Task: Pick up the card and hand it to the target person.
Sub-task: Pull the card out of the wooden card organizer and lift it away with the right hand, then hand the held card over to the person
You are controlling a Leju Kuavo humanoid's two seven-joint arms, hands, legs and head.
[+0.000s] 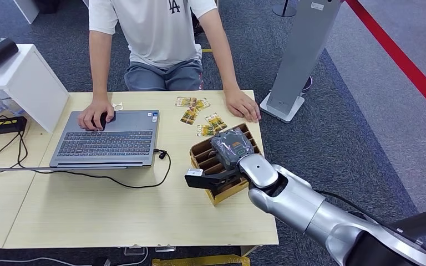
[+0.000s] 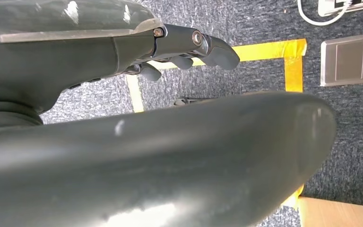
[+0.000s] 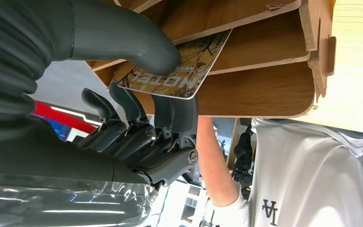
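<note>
Fingers (image 3: 170, 113) and thick grey thumb (image 3: 123, 38) of our right hand (image 3: 137, 94) pinch a card (image 3: 189, 66) that stands in a slot of the wooden card holder (image 3: 264, 90): the thumb presses one printed face, and the dark fingers lie against the other. We read the reversed letters "MOTEL" on the card, above a yellow tree picture. From the head view, our right hand (image 1: 230, 149) sits over the card holder (image 1: 222, 194), a brown slotted box near the right edge of the light wooden table (image 1: 89, 210), with our silver right arm (image 1: 299, 205) entering from the lower right. Whether the card is free of its slot, we cannot tell.

Our left hand (image 2: 189, 47) hangs over grey carpet crossed by yellow tape (image 2: 264, 49); its dark fingers (image 2: 217, 49) are loosely curled, slightly apart, and hold nothing.

Across the table sits a person in a white T-shirt (image 1: 155, 27). One of the person's hands (image 1: 94, 116) rests at the far left corner of an open grey laptop (image 1: 108, 141); the other (image 1: 243, 105) lies flat on the table near its far right corner. Between that hand and the card holder, several loose cards (image 1: 199, 113) with the same yellow print lie scattered on the tabletop. A black cable (image 1: 116, 177) runs from the laptop's right side and along the table in front of it. A grey post on a flat base (image 1: 291, 83) stands on the carpet just beyond the table's right corner, and a red line (image 1: 405, 61) crosses the floor farther right.
</note>
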